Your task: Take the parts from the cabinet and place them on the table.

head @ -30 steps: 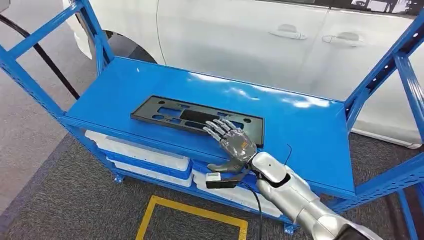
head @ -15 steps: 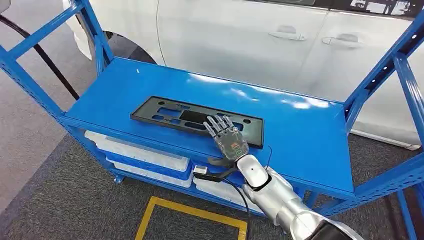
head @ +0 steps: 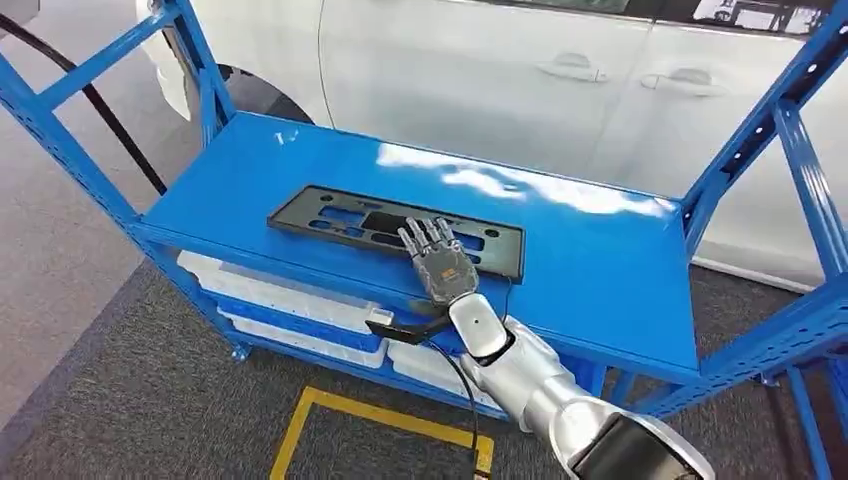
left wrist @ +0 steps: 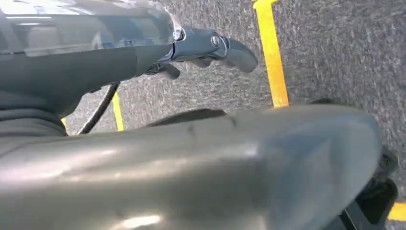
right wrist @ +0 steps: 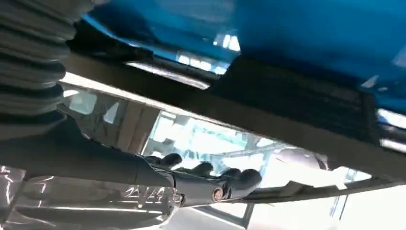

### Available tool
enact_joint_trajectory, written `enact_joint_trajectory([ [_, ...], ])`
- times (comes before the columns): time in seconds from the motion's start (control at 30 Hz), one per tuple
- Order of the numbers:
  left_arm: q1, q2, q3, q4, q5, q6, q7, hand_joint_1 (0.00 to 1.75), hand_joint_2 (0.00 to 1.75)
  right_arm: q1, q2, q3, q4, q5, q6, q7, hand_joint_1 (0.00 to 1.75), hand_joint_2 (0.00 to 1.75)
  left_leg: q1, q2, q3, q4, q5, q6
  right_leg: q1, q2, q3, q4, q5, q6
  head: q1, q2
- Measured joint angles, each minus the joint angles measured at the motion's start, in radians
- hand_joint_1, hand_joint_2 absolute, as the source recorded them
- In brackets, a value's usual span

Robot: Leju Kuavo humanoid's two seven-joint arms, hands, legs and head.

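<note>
A flat black plastic plate [head: 340, 215] with several cut-outs lies on the top shelf of the blue rack [head: 600, 260], near its front edge. My right hand [head: 440, 265] hovers just above the plate's right half, fingers spread and straight, thumb [head: 395, 325] sticking out below the shelf's front edge. It grips nothing. In the right wrist view the plate's dark edge [right wrist: 287, 96] runs just beyond the hand [right wrist: 206, 182]. My left hand [left wrist: 210, 48] hangs over the grey floor, holding nothing.
White trays [head: 280, 295] sit on the lower shelf under the plate. A white car [head: 500, 70] stands right behind the rack. Blue uprights [head: 800, 150] frame both ends. Yellow floor tape [head: 380, 415] marks the carpet in front; a black cable [head: 110, 120] hangs at the left.
My right hand moved left and further over the plate, its arm swinging in from the right. The view shifted a little. The plate has not moved.
</note>
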Motion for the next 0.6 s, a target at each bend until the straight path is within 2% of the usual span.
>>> enact_joint_trajectory([
  [0.03,0.000,0.000,0.000,0.000,0.001,0.002,0.000,0.00,0.00,-0.008,0.005,-0.004,0.005,-0.003,0.004,-0.014,0.00,1.75,-0.005,0.000,-0.002,-0.002,0.004,-0.007,-0.008,0.000,0.000,-0.010,0.014,-0.006,0.000,0.000],
  [0.07,0.001,0.002,0.000,0.000,0.002,0.003,-0.002,0.00,0.00,-0.017,0.006,-0.011,0.011,-0.011,0.017,-0.026,0.00,1.75,0.000,0.001,-0.009,0.015,-0.006,-0.009,-0.013,-0.004,0.002,-0.017,0.026,-0.007,0.000,0.000],
  [0.1,0.001,0.002,0.000,0.000,0.002,0.003,-0.003,0.00,0.00,-0.025,0.008,-0.018,0.020,-0.038,0.042,-0.055,0.00,1.75,0.000,0.003,-0.030,0.059,-0.045,-0.013,-0.013,-0.004,-0.002,-0.018,0.030,-0.014,0.000,0.000],
  [0.17,0.000,0.004,0.000,0.000,0.001,-0.004,-0.006,0.00,0.00,-0.038,0.016,-0.053,0.032,-0.168,0.129,-0.180,0.00,1.75,0.004,0.003,-0.093,0.214,-0.131,-0.022,-0.013,-0.003,-0.009,-0.016,0.033,-0.017,0.000,0.000],
  [0.2,0.000,0.005,0.000,0.000,0.001,-0.007,-0.006,0.00,0.00,-0.046,0.018,-0.076,0.035,-0.221,0.168,-0.243,0.00,1.75,0.005,0.003,-0.125,0.291,-0.160,-0.026,-0.012,-0.002,-0.011,-0.015,0.033,-0.017,0.000,0.000],
  [0.23,-0.001,0.005,0.000,0.000,0.002,-0.009,-0.007,0.00,0.00,-0.047,0.018,-0.094,0.040,-0.258,0.193,-0.296,0.00,1.75,0.005,0.003,-0.139,0.328,-0.165,-0.028,-0.012,-0.004,-0.012,-0.013,0.033,-0.016,0.000,0.000],
  [0.27,0.000,0.006,0.000,0.000,0.002,-0.010,-0.009,0.00,0.00,-0.048,0.017,-0.108,0.041,-0.290,0.204,-0.346,0.00,1.75,0.005,0.004,-0.128,0.308,-0.144,-0.028,-0.012,-0.004,-0.013,-0.010,0.032,-0.014,0.000,0.000],
  [0.3,0.000,0.007,0.000,0.000,0.003,-0.011,-0.009,0.00,0.00,-0.054,0.015,-0.119,0.039,-0.317,0.216,-0.396,0.00,1.75,0.005,0.005,-0.092,0.241,-0.105,-0.027,-0.013,-0.004,-0.013,-0.006,0.030,-0.011,0.000,0.000],
  [0.37,0.000,0.008,0.000,0.000,0.003,-0.012,-0.011,0.00,0.00,-0.073,0.009,-0.126,0.020,-0.346,0.244,-0.487,0.00,1.75,0.007,0.006,0.003,0.053,-0.021,-0.022,-0.013,-0.003,-0.013,0.005,0.021,-0.003,0.000,0.000],
  [0.4,0.000,0.008,0.000,0.000,0.003,-0.013,-0.012,0.00,0.00,-0.082,0.003,-0.126,0.010,-0.350,0.255,-0.513,0.00,1.75,0.004,0.007,0.019,0.028,-0.043,-0.015,-0.008,-0.002,-0.017,0.007,0.018,0.003,0.000,0.000],
  [0.43,0.001,0.008,0.000,0.000,0.003,-0.014,-0.014,0.00,0.00,-0.088,0.000,-0.126,0.001,-0.351,0.267,-0.527,0.00,1.75,0.001,0.005,0.015,0.022,-0.036,-0.003,-0.006,-0.001,-0.023,0.012,0.020,0.007,0.000,0.000],
  [0.53,0.003,0.008,0.001,0.000,0.004,-0.015,-0.018,0.00,0.00,-0.088,-0.012,-0.111,-0.016,-0.363,0.277,-0.551,0.00,1.75,-0.002,0.003,0.010,0.020,-0.035,0.012,-0.008,-0.003,-0.025,0.008,0.021,0.024,0.000,0.000],
  [0.57,0.003,0.008,0.001,0.000,0.004,-0.015,-0.019,0.00,0.00,-0.088,-0.014,-0.106,-0.022,-0.361,0.271,-0.547,0.00,1.75,0.005,0.004,0.014,0.012,-0.030,0.020,-0.011,-0.002,-0.028,0.014,0.011,0.030,0.000,0.000],
  [0.6,0.002,0.008,0.001,0.000,0.004,-0.014,-0.023,0.00,0.00,-0.091,-0.016,-0.098,-0.025,-0.358,0.259,-0.537,0.00,1.75,0.004,0.005,0.015,0.010,-0.030,0.025,-0.012,-0.001,-0.043,0.048,-0.012,0.033,0.000,0.000],
])
